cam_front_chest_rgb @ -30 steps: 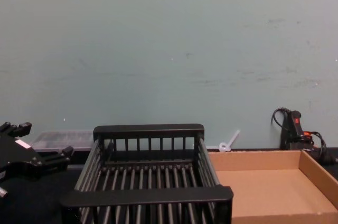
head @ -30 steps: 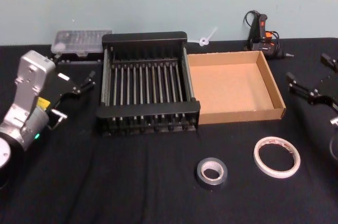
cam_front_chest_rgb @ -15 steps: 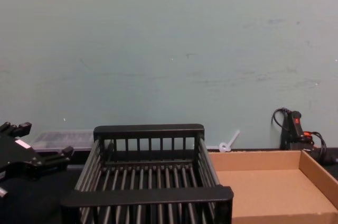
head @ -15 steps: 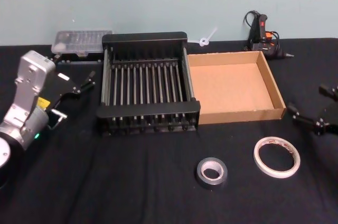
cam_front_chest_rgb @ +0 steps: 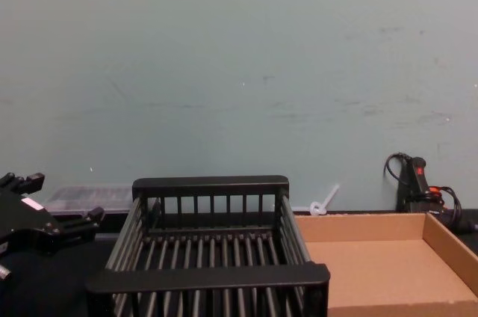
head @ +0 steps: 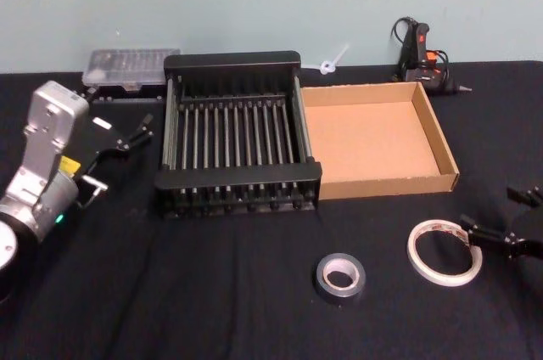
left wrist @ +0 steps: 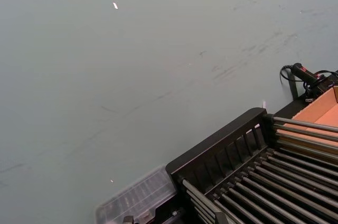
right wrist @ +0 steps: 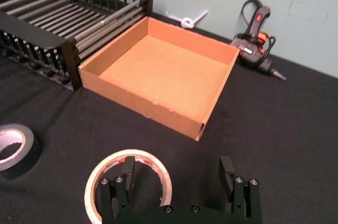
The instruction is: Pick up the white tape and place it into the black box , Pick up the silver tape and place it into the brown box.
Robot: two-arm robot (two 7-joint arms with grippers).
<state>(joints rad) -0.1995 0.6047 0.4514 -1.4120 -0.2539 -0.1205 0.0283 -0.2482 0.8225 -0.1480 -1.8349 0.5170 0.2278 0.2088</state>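
Nothing placed yet: I have the right gripper [right wrist: 179, 182], jaws spread, at the white tape [head: 445, 251] lying on the counter [head: 212, 292] at 5 o'clock from the empty brown box [head: 437, 135]; silver tape [head: 341, 278], black box [head: 233, 63] untouched.

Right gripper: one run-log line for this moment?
right gripper: open, at flat whitish tape roll | left gripper: parked beside black slatted crate | grey-silver tape roll: on table

Black-clothed table [head: 212, 292] with boxes, tapes
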